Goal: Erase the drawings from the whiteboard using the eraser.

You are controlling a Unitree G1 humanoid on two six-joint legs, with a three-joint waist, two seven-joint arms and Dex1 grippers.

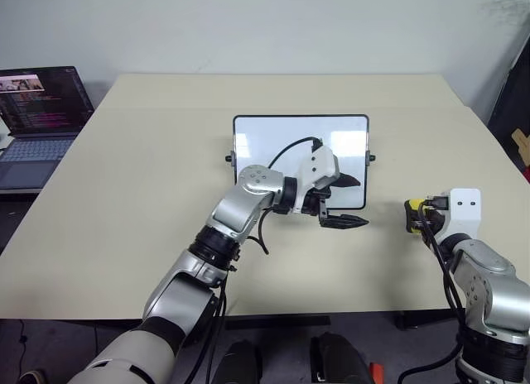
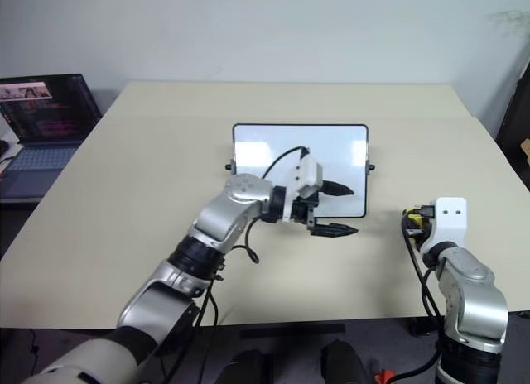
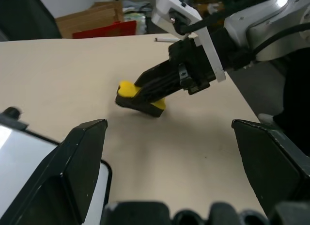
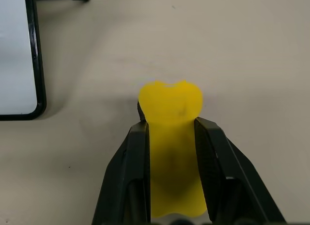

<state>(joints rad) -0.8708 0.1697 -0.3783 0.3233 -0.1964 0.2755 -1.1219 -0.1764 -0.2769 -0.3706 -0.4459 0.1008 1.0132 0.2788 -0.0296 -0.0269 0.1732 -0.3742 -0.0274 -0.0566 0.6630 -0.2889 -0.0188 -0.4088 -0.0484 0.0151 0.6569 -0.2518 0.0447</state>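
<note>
Beside whiteboard (image 1: 273, 144), fingers (image 4: 131, 171) pinch eraser (image 4: 172, 137).

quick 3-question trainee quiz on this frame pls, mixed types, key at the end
1. True or false: the right gripper is shut on the eraser.
2. Where is the eraser relative to the whiteboard? A) resting on its white surface B) off the board, on the robot's right of it, over the table C) on the laptop
3. Fill in: the left gripper has its fingers ____ and hangs over the whiteboard's near right corner.

Key: 1 true; 2 B; 3 open
</note>
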